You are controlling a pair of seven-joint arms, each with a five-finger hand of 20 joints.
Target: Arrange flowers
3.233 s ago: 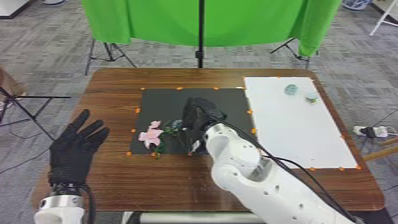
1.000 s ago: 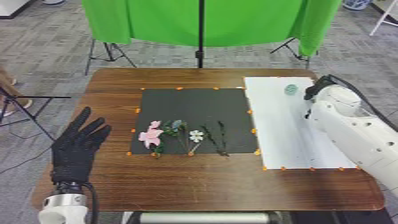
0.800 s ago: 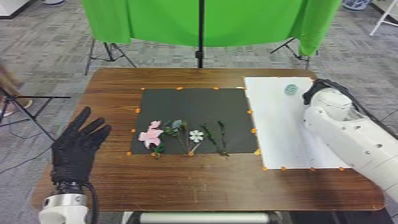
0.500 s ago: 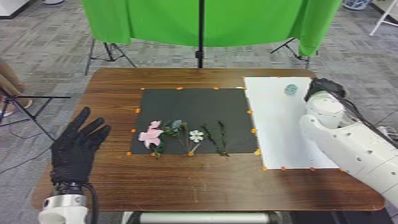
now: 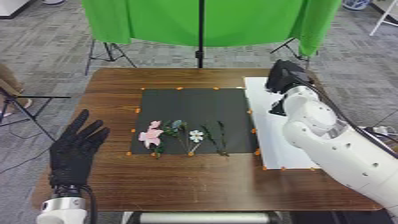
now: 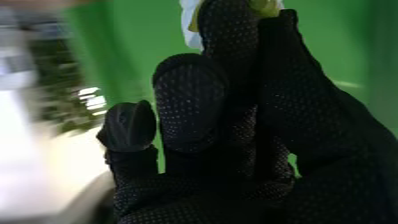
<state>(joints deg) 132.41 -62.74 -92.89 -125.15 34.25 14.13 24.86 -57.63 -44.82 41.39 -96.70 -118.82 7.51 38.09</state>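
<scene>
My right hand (image 5: 287, 78) is over the far part of the white sheet (image 5: 277, 142). In the right wrist view that hand (image 6: 209, 117) pinches a white and yellow thing (image 6: 190, 21), probably a flower, between its fingertips; most of it is hidden. On the black mat (image 5: 191, 105) lie a pink flower (image 5: 150, 135), a small bluish-green flower (image 5: 177, 124), a white flower (image 5: 196, 135) and dark green stems (image 5: 222, 137), side by side along the near half. My left hand (image 5: 73, 156) is held open over the table's left edge.
Orange markers (image 5: 138, 110) line the mat and sheet on the brown table (image 5: 191, 182). Beyond the table hang a green cloth (image 5: 151, 22) and a thin black pole (image 5: 201, 30). A dark tripod (image 5: 27, 107) stands at the left.
My right hand has moved left and farther away over the white sheet, now covering the teal oval thing that showed there before. The laid-out flowers and my left hand have stayed in place.
</scene>
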